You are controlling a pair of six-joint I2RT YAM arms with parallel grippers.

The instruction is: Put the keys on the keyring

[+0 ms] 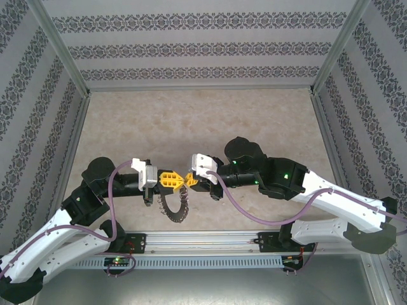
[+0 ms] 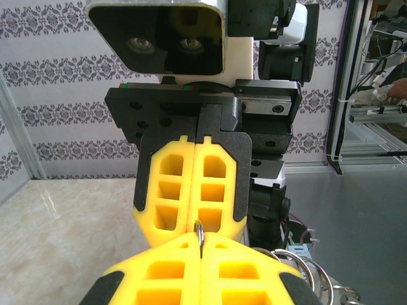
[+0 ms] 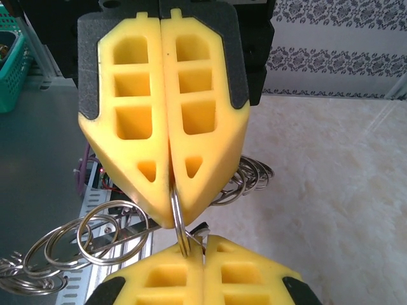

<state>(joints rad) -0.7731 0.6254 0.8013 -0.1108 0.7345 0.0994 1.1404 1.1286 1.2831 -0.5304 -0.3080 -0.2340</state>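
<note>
We see the left gripper (image 1: pixel 180 180) and right gripper (image 1: pixel 188 180) meeting tip to tip, both clamped on one wire loop (image 3: pixel 176 213) of the keyring (image 1: pixel 166 215). The keyring hangs below them over the beige marbled table (image 1: pixel 254 121), near its front edge. Patterned wallpaper (image 1: pixel 203 44) lines the walls.

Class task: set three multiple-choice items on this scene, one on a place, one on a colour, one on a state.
1. Where is the keyring? A by the far wall; B right beside the meeting fingertips; C on the right arm's base.
2. Colour of the fingers? A yellow; B blue; C white.
3. Left gripper and right gripper? A both open; B one open; C both shut.
Key: B, it hangs at the tips; A, yellow in both wrist views; C, fingers pressed together on a wire loop.
</note>
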